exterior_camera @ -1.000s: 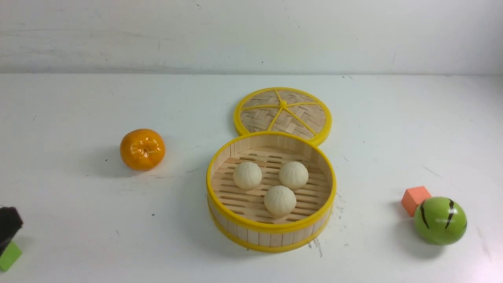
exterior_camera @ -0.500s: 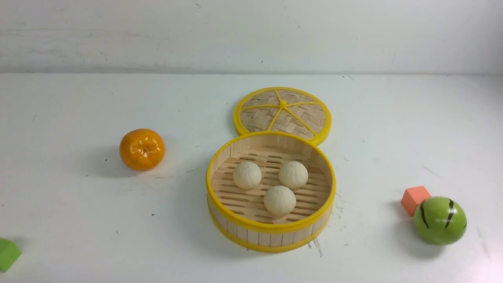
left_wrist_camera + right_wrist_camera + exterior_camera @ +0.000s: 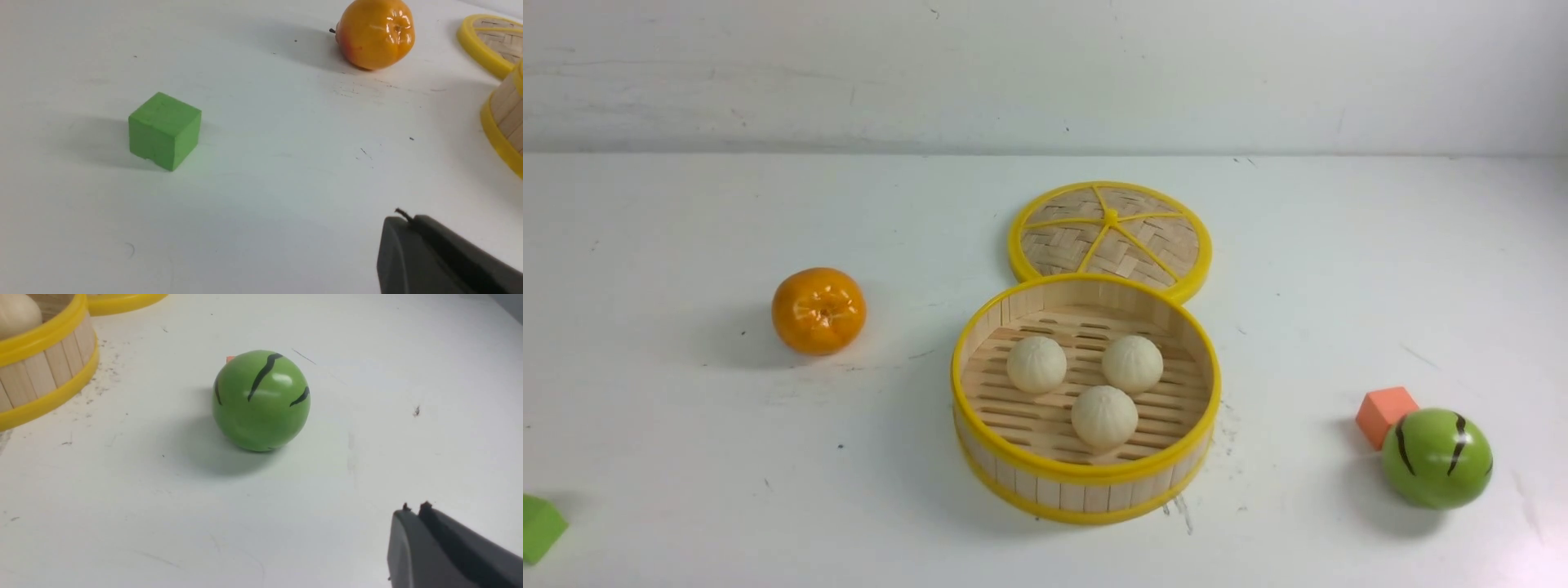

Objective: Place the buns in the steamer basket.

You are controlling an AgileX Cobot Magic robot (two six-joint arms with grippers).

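Three cream-white buns lie inside the steamer basket (image 3: 1086,482) in the middle of the table: one at the back left (image 3: 1036,364), one at the back right (image 3: 1132,364) and one in front (image 3: 1103,416). Neither arm shows in the front view. In the left wrist view my left gripper (image 3: 406,220) is shut and empty above bare table, with the basket's wall (image 3: 504,122) off to one side. In the right wrist view my right gripper (image 3: 413,510) is shut with nothing in it, the basket (image 3: 41,375) and a bun (image 3: 18,312) far from it.
The woven lid (image 3: 1111,237) lies flat behind the basket. An orange (image 3: 818,310) sits to the left. A green cube (image 3: 539,528) is at the front left edge. An orange-red cube (image 3: 1384,412) and a green striped ball (image 3: 1437,459) stand at the front right.
The left gripper's dark tip, seen at the front left edge a second ago, has drawn back out of the front view. The buns and basket have not moved.
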